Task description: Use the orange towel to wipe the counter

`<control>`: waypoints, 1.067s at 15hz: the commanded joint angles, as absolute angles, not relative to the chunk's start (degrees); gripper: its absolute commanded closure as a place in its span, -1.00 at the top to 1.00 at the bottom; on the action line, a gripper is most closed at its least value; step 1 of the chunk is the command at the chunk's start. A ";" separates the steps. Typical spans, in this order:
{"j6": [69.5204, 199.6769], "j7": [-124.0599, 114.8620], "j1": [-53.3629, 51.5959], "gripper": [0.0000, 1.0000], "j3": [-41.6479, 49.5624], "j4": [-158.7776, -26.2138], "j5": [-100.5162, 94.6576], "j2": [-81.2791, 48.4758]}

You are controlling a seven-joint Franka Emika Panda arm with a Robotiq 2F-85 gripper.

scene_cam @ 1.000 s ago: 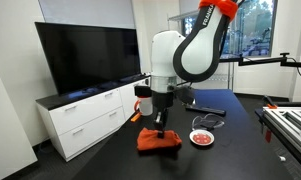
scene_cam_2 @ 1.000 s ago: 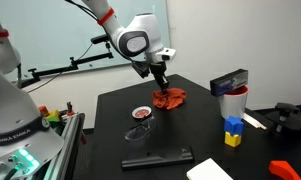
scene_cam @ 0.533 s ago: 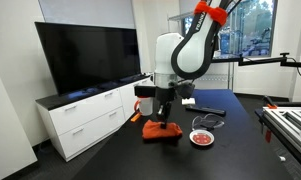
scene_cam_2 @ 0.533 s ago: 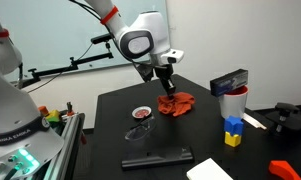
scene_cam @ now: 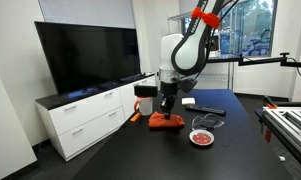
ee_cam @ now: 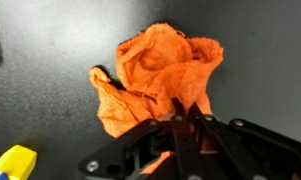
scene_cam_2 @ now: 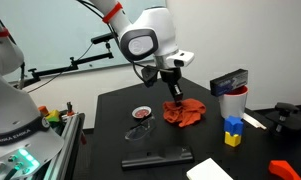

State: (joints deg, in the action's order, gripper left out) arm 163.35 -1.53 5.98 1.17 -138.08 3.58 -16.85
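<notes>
The gripper is pressing down with its 2 fingers drawn close, pinching a fold of the orange towel; the towel is lying bunched on the black counter, directly under the fingertips and spreading to their right in an exterior view; a small red dish is sitting to its left.

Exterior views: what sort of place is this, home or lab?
Probably a robotics lab or office: a big TV on a white cabinet, the robot arm's base beside the black table, and a metal frame rig.
</notes>
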 commanded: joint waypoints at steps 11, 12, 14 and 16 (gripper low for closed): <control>161.85 -0.72 6.22 0.53 1.14 -139.46 5.19 -14.58; 161.84 -0.75 6.23 0.66 1.14 -139.44 5.21 -14.60; 161.67 -0.92 6.19 0.96 1.22 -139.39 5.19 -14.61; 161.53 -1.04 6.19 1.00 1.23 -139.33 5.22 -14.62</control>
State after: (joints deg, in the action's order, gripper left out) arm 162.94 -1.74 6.10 1.21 -138.73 3.93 -16.82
